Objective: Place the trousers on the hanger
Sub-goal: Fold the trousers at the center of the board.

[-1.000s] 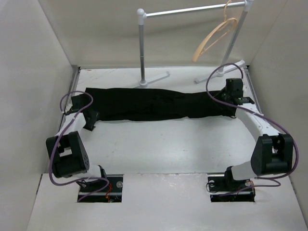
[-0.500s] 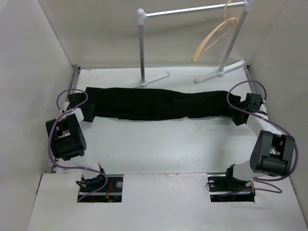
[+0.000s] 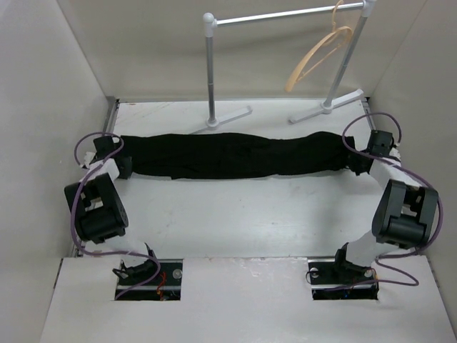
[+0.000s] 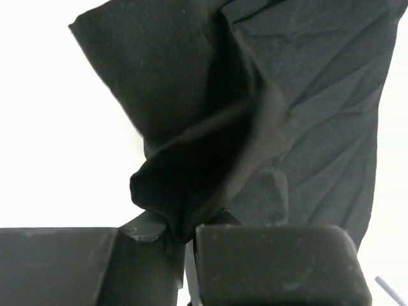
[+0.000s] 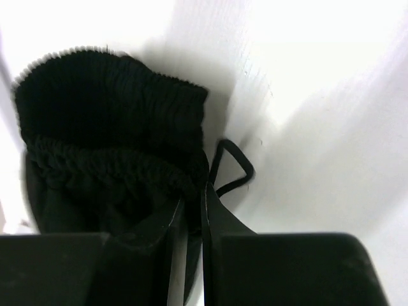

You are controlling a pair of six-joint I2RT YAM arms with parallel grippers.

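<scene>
Left jaws at nine o'clock and right jaws at three are clenching seemingly thin pinches of the large black fabric trousers (image 3: 228, 156), risking slippage during lifting.

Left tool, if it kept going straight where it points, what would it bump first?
The trousers: the left tool pinches their bunched edge, and black cloth fills the way just ahead.

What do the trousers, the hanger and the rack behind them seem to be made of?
The trousers: soft matte black cloth, creased; the right wrist view shows a ribbed, gathered band, probably elastic knit. The hanger: thin, tan, perhaps wood or plastic; too small to tell. The rack: smooth white tube, likely plastic or painted metal.
</scene>
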